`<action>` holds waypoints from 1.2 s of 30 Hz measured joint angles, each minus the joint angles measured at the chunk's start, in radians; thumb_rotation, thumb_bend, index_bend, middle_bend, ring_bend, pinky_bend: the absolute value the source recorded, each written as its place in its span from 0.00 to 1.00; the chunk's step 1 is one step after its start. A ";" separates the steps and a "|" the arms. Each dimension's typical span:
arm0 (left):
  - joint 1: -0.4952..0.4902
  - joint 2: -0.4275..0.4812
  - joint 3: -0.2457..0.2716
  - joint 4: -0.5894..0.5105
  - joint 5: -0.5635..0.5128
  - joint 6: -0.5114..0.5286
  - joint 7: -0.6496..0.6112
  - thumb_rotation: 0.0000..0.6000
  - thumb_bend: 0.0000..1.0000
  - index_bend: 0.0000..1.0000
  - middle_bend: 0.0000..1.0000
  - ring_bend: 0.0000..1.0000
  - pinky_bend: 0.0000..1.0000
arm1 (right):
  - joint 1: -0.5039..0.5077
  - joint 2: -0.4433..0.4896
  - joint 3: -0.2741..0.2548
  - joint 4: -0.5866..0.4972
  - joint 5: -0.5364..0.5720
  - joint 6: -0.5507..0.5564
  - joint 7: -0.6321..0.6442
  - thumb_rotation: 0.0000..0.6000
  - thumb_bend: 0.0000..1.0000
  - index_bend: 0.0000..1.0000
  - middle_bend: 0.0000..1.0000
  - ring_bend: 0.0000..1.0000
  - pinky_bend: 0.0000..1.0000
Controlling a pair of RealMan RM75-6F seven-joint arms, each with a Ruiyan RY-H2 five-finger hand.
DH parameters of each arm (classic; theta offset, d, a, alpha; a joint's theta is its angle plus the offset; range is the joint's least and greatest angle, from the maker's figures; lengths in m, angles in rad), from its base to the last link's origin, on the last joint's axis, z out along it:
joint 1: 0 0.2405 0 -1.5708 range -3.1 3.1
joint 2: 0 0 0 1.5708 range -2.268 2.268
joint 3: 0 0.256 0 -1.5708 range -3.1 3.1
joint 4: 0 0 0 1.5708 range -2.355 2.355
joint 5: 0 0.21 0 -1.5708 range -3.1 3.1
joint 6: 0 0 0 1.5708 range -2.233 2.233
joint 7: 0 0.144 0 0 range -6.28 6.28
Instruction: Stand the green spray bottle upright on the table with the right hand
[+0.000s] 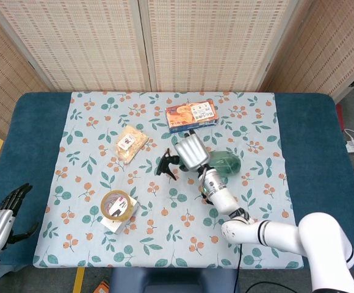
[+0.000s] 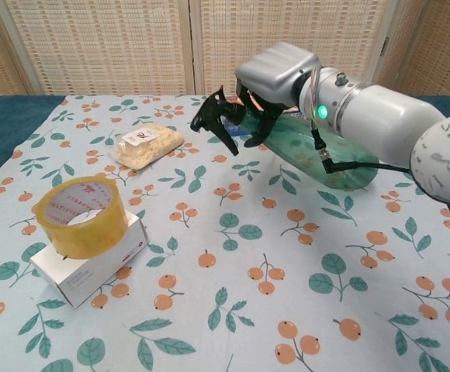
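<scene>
The green spray bottle (image 2: 330,159) with a black trigger head (image 2: 216,118) is held by my right hand (image 2: 275,77), which grips it around the neck. The bottle is tilted, its head lifted off the cloth and its base low near the table. From the head view the bottle (image 1: 226,163) shows partly under the right hand (image 1: 190,152), the black nozzle (image 1: 166,165) sticking out to the left. My left hand (image 1: 3,217) hangs open off the table's lower left corner, holding nothing.
A roll of yellow tape (image 2: 79,215) lies on a white box (image 2: 93,260) at front left. A clear snack bag (image 2: 145,144) lies behind it, and an orange snack box (image 1: 192,115) sits at the back. The floral cloth (image 2: 233,310) covers the table.
</scene>
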 measured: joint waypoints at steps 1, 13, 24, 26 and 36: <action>0.000 0.000 0.000 0.000 -0.001 -0.001 0.000 1.00 0.28 0.00 0.00 0.00 0.10 | -0.002 0.004 0.009 -0.014 0.003 0.011 0.003 1.00 0.08 0.89 0.70 0.44 0.34; -0.002 0.002 0.003 -0.006 0.002 -0.005 0.001 1.00 0.28 0.00 0.00 0.00 0.10 | -0.035 0.109 0.103 -0.234 -0.025 0.168 0.035 1.00 0.09 0.90 0.71 0.45 0.34; -0.001 0.003 0.005 -0.008 0.002 -0.007 0.002 1.00 0.28 0.00 0.00 0.00 0.10 | -0.103 0.103 0.152 -0.301 -0.016 0.288 0.165 1.00 0.10 0.90 0.71 0.45 0.34; -0.002 0.002 0.006 -0.008 0.004 -0.008 0.004 1.00 0.28 0.00 0.00 0.00 0.10 | -0.118 0.093 0.156 -0.303 -0.015 0.305 0.198 1.00 0.10 0.90 0.71 0.45 0.34; -0.002 0.001 0.006 -0.009 0.002 -0.008 0.013 1.00 0.28 0.00 0.00 0.00 0.10 | -0.204 0.034 0.145 -0.231 -0.073 0.338 0.452 1.00 0.10 0.90 0.71 0.46 0.34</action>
